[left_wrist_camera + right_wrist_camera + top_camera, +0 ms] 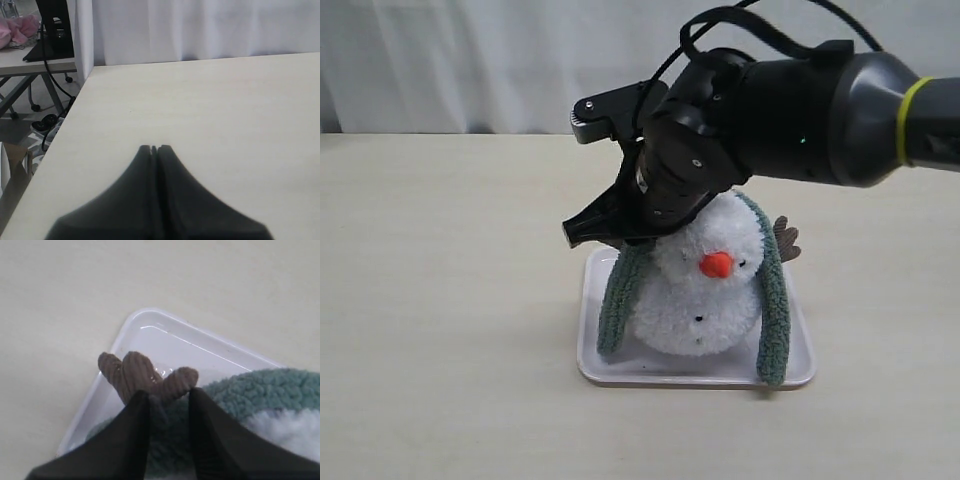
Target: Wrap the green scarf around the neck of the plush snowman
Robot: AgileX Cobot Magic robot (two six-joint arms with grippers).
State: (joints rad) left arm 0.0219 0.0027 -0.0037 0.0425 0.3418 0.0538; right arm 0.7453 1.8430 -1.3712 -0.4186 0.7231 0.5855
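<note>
In your right wrist view the right claw (169,395) is cut off at its base, and the snowman (290,435) beside it shows a green fuzzy scarf, a brown twig arm and some white body. From outside, the wrist behind the claw hides the scarf (775,300) at its middle. Your left claw (155,149) is blurred.

1. I see bare table (440,330) left of, right of and in front of the white tray (798,362): free passage there.
2. The right arm (800,100) crosses over the plush snowman (680,300), blocking any descent from above.
3. The green scarf (775,310) hangs down both flanks, covering the sides.
4. A brown twig arm (142,375) stands just beyond the right gripper (169,395).
5. My left gripper (154,148) faces open tabletop.
</note>
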